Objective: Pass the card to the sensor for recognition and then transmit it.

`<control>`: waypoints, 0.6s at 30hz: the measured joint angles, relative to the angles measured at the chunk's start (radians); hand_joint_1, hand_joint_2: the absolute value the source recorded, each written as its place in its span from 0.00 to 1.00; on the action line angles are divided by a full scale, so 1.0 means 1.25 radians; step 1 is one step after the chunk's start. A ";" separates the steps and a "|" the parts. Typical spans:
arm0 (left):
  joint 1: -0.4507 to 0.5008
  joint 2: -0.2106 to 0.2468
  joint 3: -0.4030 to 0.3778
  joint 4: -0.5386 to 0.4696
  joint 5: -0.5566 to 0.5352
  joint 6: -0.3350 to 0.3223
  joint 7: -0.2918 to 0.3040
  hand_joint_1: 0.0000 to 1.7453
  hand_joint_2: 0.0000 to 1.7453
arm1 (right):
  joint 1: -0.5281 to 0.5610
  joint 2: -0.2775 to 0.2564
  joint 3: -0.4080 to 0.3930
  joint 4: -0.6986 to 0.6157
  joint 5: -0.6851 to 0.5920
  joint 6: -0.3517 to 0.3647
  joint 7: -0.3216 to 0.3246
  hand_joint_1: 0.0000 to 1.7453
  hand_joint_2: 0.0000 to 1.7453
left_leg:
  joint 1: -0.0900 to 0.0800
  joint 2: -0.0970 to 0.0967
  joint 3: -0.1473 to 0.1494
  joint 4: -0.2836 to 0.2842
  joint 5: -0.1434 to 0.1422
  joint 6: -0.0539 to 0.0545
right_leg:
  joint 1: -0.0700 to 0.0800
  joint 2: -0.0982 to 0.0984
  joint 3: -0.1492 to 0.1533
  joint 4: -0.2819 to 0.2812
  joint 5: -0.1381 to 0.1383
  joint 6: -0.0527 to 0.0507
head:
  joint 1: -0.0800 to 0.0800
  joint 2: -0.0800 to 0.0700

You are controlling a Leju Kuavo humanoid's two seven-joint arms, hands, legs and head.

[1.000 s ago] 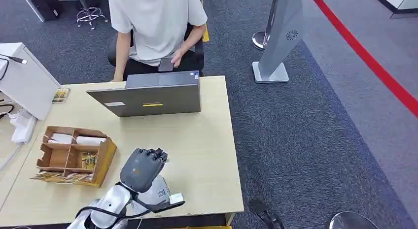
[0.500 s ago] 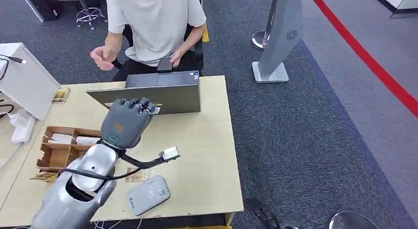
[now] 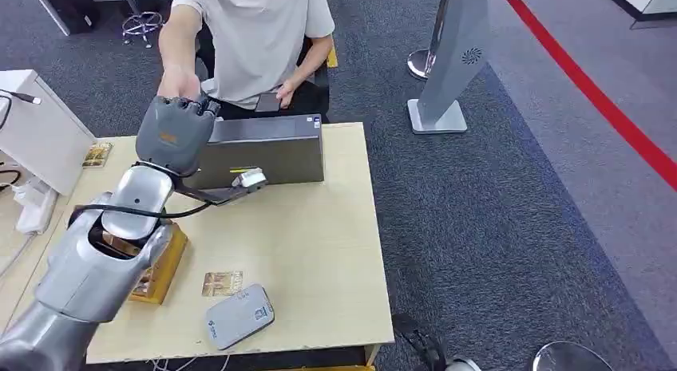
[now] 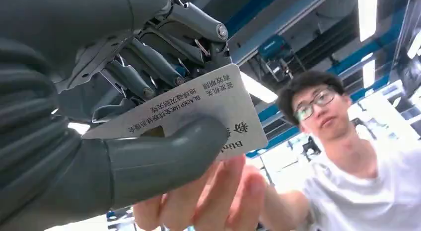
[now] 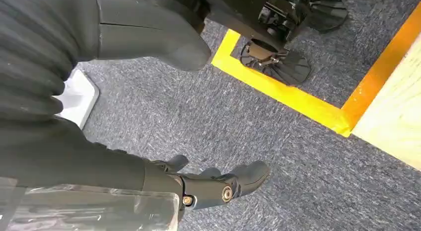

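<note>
My left hand (image 3: 174, 132) is raised above the far left corner of the laptop, reaching toward the seated person. In the left wrist view it pinches a white printed card (image 4: 218, 99) between the thumb (image 4: 164, 156) and the darker fingers (image 4: 149, 67). The person's hand (image 4: 213, 191) touches the card's free end from underneath; in the head view that hand (image 3: 177, 85) meets mine. The grey card sensor (image 3: 239, 316) lies flat near the table's front edge. My right hand (image 5: 89, 156) hangs over the carpet, fingers apart, holding nothing.
A grey laptop (image 3: 263, 151) stands at the far side of the wooden table (image 3: 319, 243). A wooden organizer (image 3: 160, 271) sits at the left, a brown card (image 3: 222, 282) lies beside the sensor. A white box (image 3: 40, 132) is further left, a grey stand (image 3: 455, 60) on the carpet.
My left arm has swung up from over the sensor at the table's front to beyond the laptop, carrying the card. The person has raised a hand to meet it.
</note>
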 joint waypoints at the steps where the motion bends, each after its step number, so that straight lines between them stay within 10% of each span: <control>1: -0.006 0.000 0.000 0.015 0.000 0.002 0.003 1.00 1.00 | -0.002 0.000 0.000 0.003 0.000 -0.002 0.002 0.00 1.00 | 0.000 0.000 0.000 0.000 0.000 0.000 | 0.000 0.000 0.000 0.000 0.000 0.000 | 0.000 0.000; 10: -0.025 0.001 0.000 0.098 0.000 0.011 0.005 1.00 1.00 | -0.016 -0.002 0.000 0.020 -0.010 -0.004 0.013 0.00 1.00 | 0.000 -0.001 0.005 0.000 0.001 0.001 | 0.000 0.000 0.000 0.001 0.000 0.000 | 0.000 0.000; 11: -0.025 0.001 0.000 0.102 0.000 0.011 0.005 0.00 1.00 | -0.016 -0.002 0.000 0.021 -0.010 -0.004 0.013 0.00 1.00 | 0.000 -0.001 0.005 0.000 0.001 0.001 | 0.000 0.000 0.000 0.001 0.000 0.000 | 0.000 0.000; 18: -0.024 -0.004 0.000 0.109 0.000 0.011 -0.006 0.00 1.00 | -0.028 -0.002 0.000 0.031 -0.011 -0.006 0.016 0.00 1.00 | 0.000 0.000 0.005 0.000 0.001 0.001 | 0.000 0.000 0.000 0.000 0.000 0.000 | 0.000 0.000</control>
